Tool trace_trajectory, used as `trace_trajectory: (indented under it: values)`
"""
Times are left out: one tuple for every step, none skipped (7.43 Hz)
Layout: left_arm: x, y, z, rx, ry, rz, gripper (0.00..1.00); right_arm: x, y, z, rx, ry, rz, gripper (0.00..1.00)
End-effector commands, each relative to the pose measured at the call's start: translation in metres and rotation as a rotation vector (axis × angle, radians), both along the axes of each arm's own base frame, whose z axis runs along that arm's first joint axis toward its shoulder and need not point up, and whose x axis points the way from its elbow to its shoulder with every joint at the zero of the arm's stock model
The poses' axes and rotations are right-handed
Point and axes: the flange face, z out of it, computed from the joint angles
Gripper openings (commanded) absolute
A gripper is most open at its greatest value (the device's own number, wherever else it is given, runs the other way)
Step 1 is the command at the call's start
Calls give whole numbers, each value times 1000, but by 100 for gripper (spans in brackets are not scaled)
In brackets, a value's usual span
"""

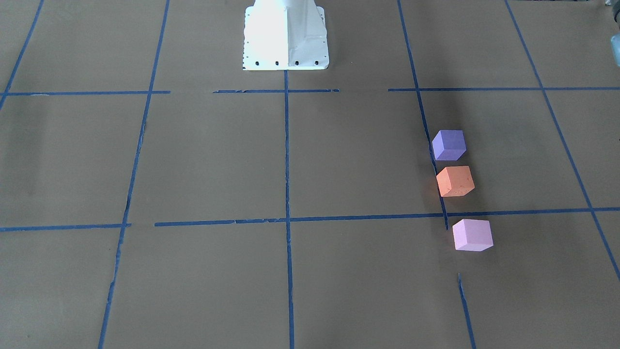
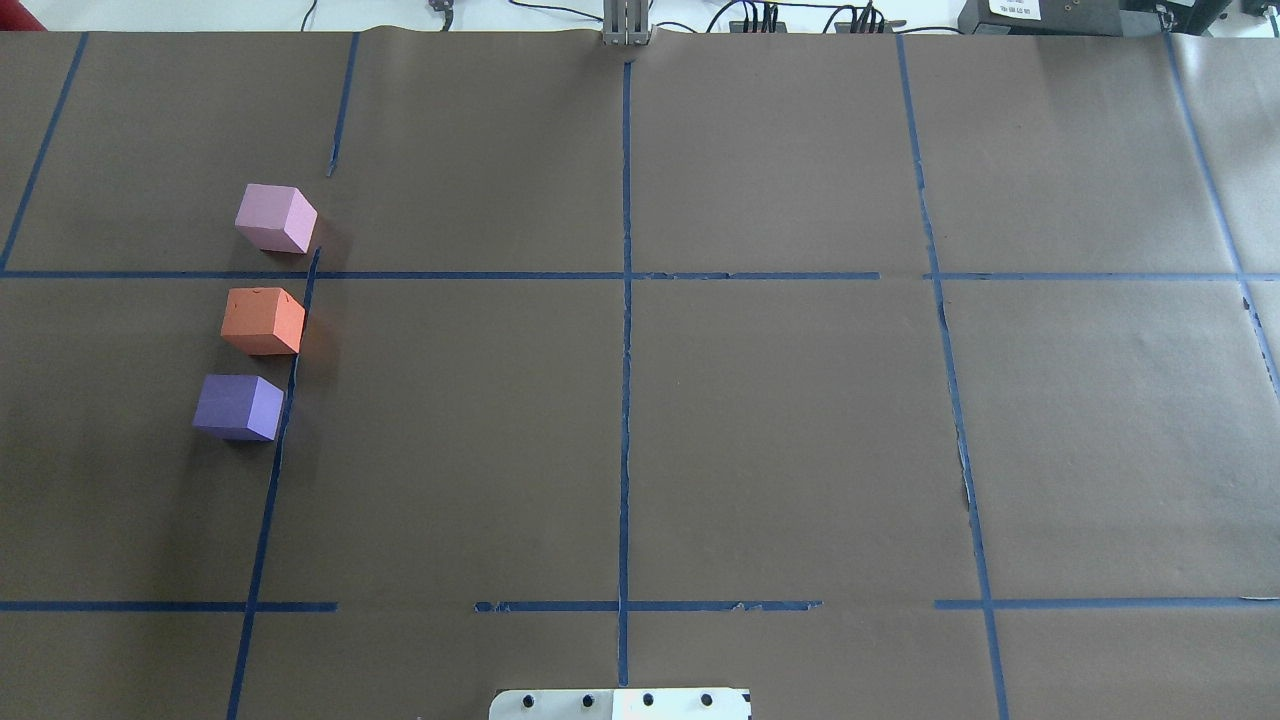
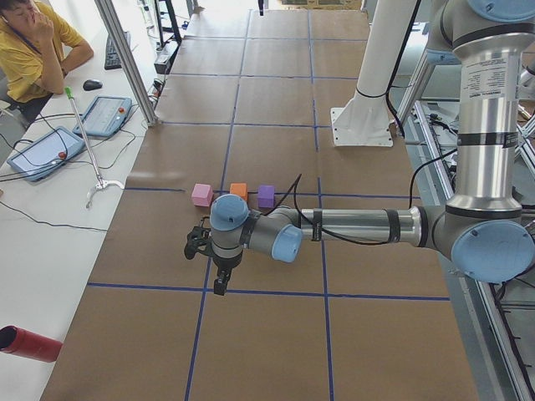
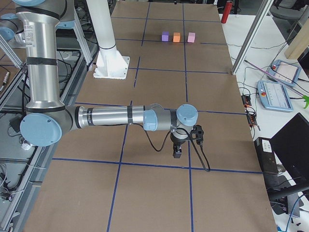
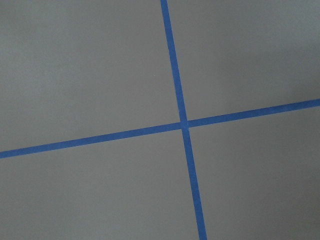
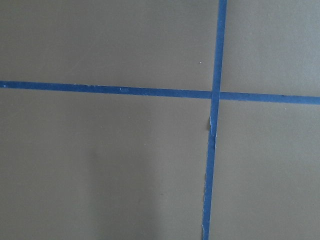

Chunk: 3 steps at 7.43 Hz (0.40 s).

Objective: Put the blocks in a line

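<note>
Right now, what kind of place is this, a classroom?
Probably a robot test lab: a left arm reaches over a table gridded with blue tape, and a person sits beside control tablets.

The surface (image 1: pixel 208 160) is matte brown, crossed by a grid of blue tape lines (image 1: pixel 286 155) that are frayed and broken in places. Toward 3 o'clock in the front-facing view are the blocks: a dark purple block (image 1: pixel 449 145), an orange block (image 1: pixel 455 181) flecked with faint darker marks, and a pale pink-lilac block (image 1: pixel 472 235). The base plate (image 1: pixel 286 53) at 12 o'clock is white with a row of black dots. The left arm (image 3: pixel 359 225) and right arm (image 4: pixel 106 116) are silver-grey with light blue joint caps. The left end effector (image 3: pixel 220 284) and right end effector (image 4: pixel 177 152) are black.
</note>
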Motion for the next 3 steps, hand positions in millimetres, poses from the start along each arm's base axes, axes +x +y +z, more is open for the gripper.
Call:
trace_trajectory:
  values:
    - [2, -12, -22, 46, 13, 6, 100, 0, 0, 0, -1, 0, 0, 100]
    - [3, -15, -23, 48, 13, 7, 100, 0, 0, 0, -1, 0, 0, 100]
    - [3, -14, -22, 44, 14, 8, 100, 0, 0, 0, -1, 0, 0, 100]
